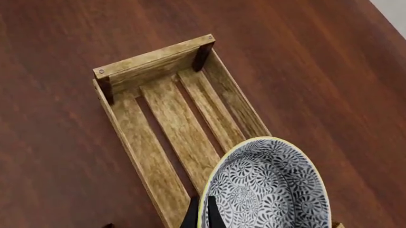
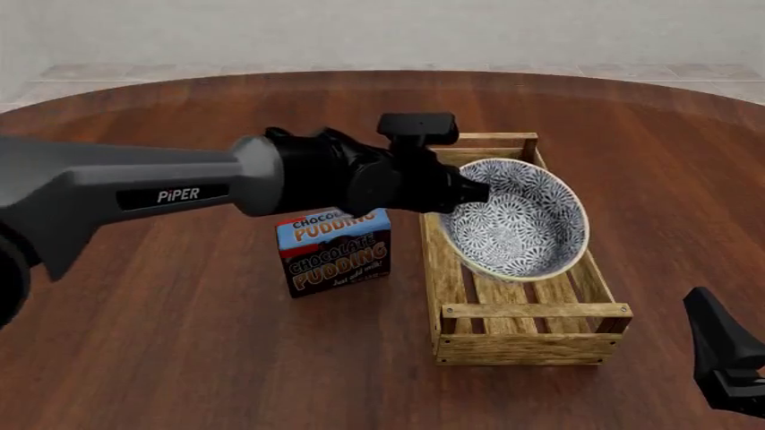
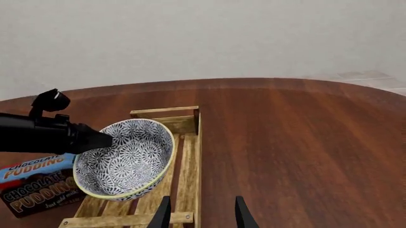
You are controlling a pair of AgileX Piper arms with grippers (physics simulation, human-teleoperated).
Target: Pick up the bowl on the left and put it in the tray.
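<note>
The tray [image 2: 524, 309] sits on the table's right half, beside a pudding box [image 2: 335, 250]. Above its slats hangs the bowl [image 2: 518, 219], tilted, rim clamped in the left gripper [image 2: 468, 190]. Lowering and release remain. The right gripper [image 3: 200, 211] waits, fingers apart.

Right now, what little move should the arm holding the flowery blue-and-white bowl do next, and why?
Probably lower it a little. The left gripper pinches the rim of the round blue-and-white floral bowl, which hangs tilted over the long light-wood slatted tray, seemingly not yet resting on the slats.
</note>
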